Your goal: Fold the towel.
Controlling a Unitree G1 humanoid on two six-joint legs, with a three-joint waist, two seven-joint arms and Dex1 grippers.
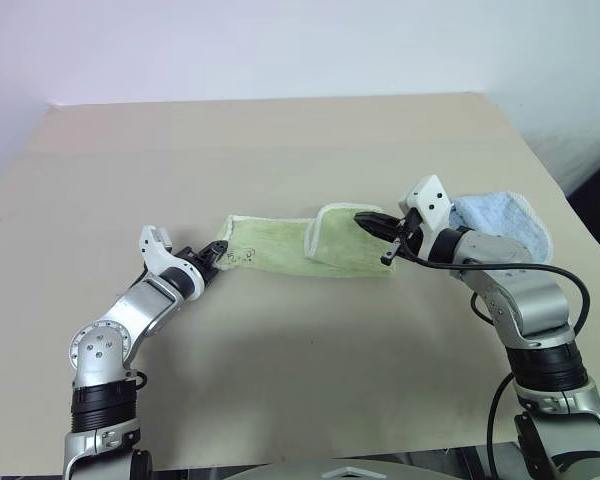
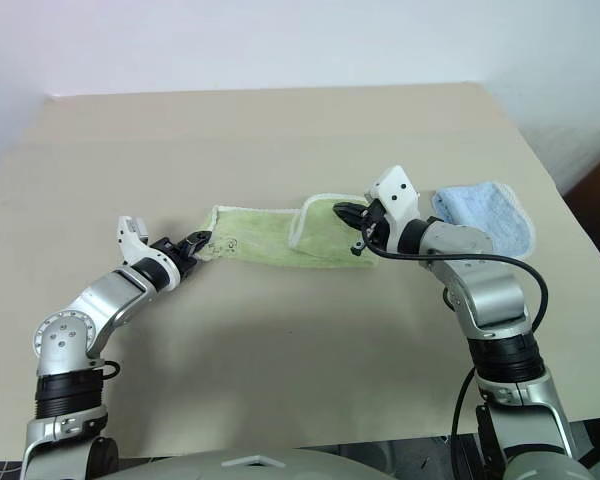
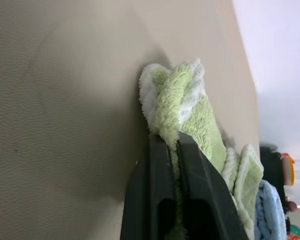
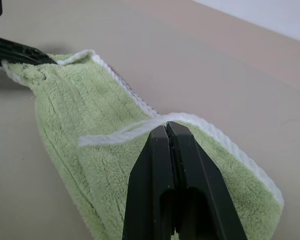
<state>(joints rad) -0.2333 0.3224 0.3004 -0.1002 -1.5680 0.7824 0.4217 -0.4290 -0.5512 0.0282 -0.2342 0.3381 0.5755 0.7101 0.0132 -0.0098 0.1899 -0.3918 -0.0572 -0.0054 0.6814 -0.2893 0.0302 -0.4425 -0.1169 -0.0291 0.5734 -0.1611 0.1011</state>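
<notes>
Left eye view — towel on the table, held by left gripper, right gripper above it.

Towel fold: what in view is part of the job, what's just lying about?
In the job:
- green towel, lying on the table
- left gripper, shut on the towel's end
- right gripper, shut and empty above its other, folded-over end

Lying about:
- light blue towel, beyond the right arm
</notes>
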